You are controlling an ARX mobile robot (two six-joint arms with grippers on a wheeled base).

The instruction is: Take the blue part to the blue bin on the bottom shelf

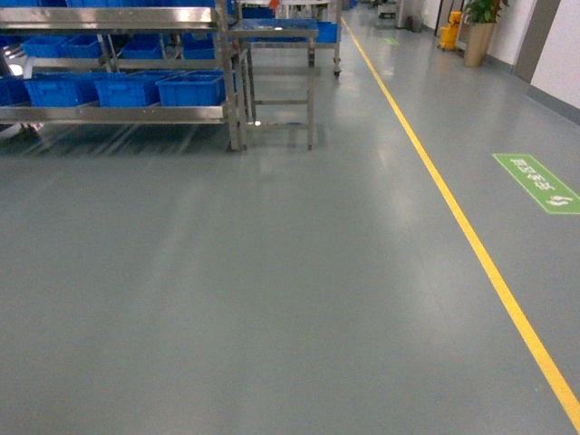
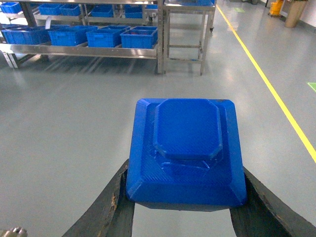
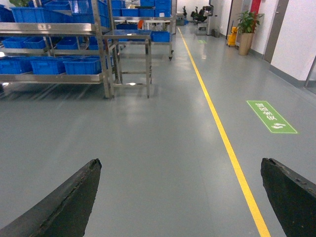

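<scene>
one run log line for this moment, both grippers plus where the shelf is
phase: carrying | left gripper: shut on blue part | right gripper: open, empty | blue bins on bottom shelf: ahead, far left

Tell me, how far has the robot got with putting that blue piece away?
Picking up looks done: the left claw is shut on the blue part. The right claw is open and carries nothing. In hand now is the carry across the grey floor. Still left: reaching the metal shelf rack ahead and placing the part in one of the blue bins on its bottom shelf.
</scene>
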